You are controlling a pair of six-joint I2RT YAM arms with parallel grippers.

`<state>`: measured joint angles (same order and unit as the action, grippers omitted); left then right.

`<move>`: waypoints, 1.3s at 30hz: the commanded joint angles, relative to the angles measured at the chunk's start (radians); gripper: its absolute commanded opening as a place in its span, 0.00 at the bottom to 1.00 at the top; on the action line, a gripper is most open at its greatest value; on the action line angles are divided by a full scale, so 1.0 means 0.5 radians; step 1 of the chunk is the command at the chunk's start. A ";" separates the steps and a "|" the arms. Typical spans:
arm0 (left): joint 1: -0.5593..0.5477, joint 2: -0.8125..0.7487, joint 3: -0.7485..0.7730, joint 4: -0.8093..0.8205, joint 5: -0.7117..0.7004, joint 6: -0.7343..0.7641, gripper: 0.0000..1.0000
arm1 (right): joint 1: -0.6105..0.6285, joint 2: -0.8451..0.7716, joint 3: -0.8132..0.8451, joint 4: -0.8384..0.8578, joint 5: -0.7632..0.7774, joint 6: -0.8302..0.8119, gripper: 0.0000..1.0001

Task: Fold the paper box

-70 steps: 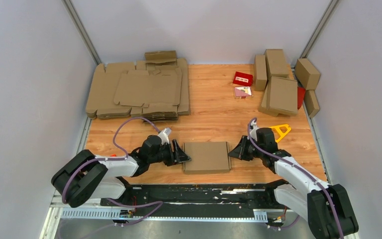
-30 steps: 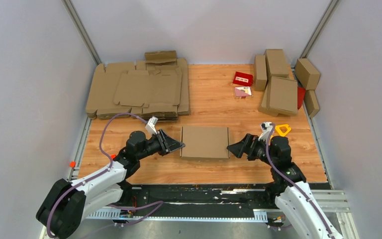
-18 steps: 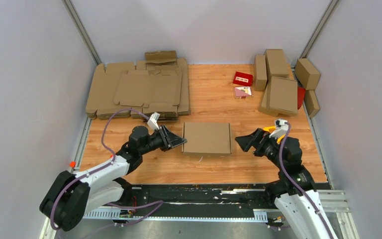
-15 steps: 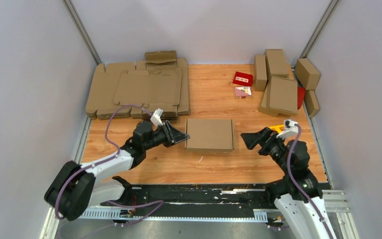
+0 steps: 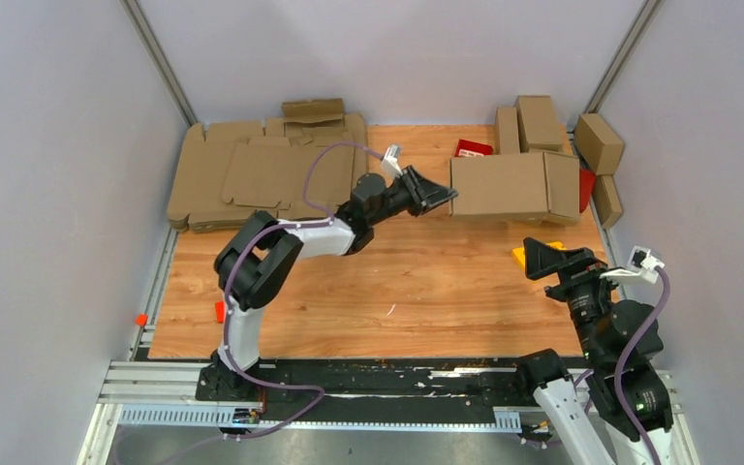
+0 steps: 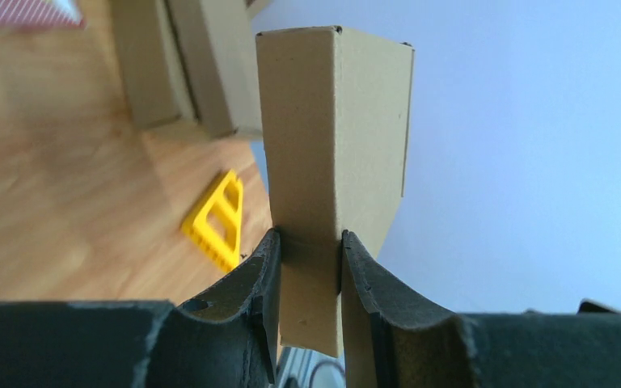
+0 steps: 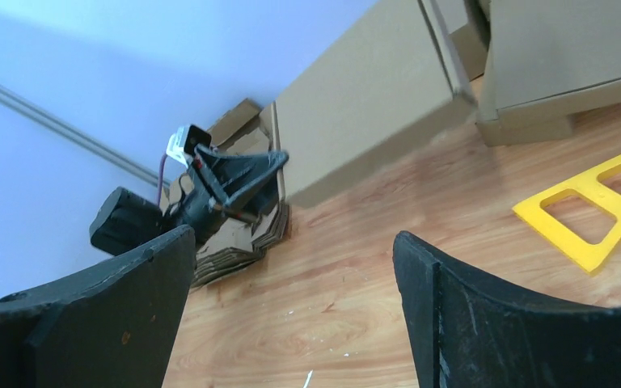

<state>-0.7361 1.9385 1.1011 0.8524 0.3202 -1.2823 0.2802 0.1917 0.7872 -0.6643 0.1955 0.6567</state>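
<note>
Cardboard box (image 5: 506,185) (aloft) in left hand (image 5: 448,196)

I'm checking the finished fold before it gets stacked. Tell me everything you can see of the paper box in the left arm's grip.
The paper box is plain brown corrugated cardboard, unprinted, folded shut into a shallow rectangle. The left end effector pinches one short side, a finger on each broad face. It appears to hang clear of the table at the far right, by the other folded boxes; whether it touches them cannot be told. The left wrist view shows it edge-on with crisp corners.
</note>
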 commanded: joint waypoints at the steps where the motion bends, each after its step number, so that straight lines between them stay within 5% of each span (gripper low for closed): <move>1: -0.048 0.262 0.625 -0.076 -0.085 -0.026 0.12 | 0.010 0.007 0.092 -0.072 0.156 -0.031 0.91; 11: -0.073 1.266 2.393 -0.997 -0.231 0.070 0.18 | 0.063 0.057 0.217 -0.119 0.390 -0.137 0.91; 14: -0.093 1.506 2.721 -1.104 -0.330 0.067 0.19 | 0.081 0.062 0.255 -0.125 0.449 -0.164 0.91; 23: -0.192 1.719 2.736 -1.033 -0.602 0.071 0.22 | 0.116 0.066 0.233 -0.123 0.542 -0.184 0.91; 29: -0.253 1.692 2.711 -0.974 -0.637 0.161 0.53 | 0.116 0.052 0.217 -0.165 0.608 -0.145 0.92; 39: -0.363 1.621 2.622 -0.810 -0.716 0.144 0.56 | 0.117 -0.004 0.192 -0.217 0.637 -0.120 0.91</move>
<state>-0.9020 2.8170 2.3985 0.3752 -0.0124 -1.2137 0.3328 0.2096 0.8818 -0.7597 0.4931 0.5934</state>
